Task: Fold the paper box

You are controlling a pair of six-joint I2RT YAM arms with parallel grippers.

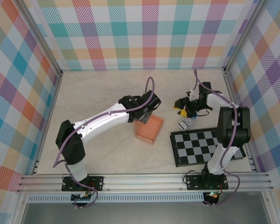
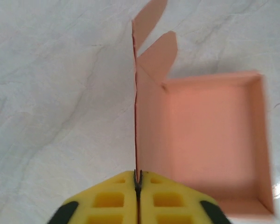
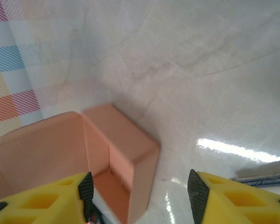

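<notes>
Here we go: the paper box [image 1: 150, 129] sits out in the middle of the desk [image 1: 93, 93] with its open top up, near the checkered board [image 1: 206, 147] but with a clear gap between them. The left hand [image 2: 137, 181] is clamped tight on the lid panel [image 2: 135, 107]. From its wrist that panel is a thin sliver of card seen edge-on, standing upright along one wall of the box, with the small tabs [image 2: 157, 53] sticking up at its far end. The right hand [image 1: 185, 110] hangs off to the box's right, not touching it, its yellow fingers [image 3: 224, 200] spread wide with nothing between them. So the lid looks like the step in hand, and here is what worries me. Nothing is pinning the body of the box down, and it is light card. If the left hand swings that panel over, I'd guess the whole box could slide or tip up with it instead of bending at the crease. The pinch is right at the card's edge, so it could slip free, or the panel could buckle away from the fold line. Those tabs could also splay outside the walls rather than tuck in. If the right hand comes in to steady things, a clumsy nudge could shove the box toward the board.
</notes>
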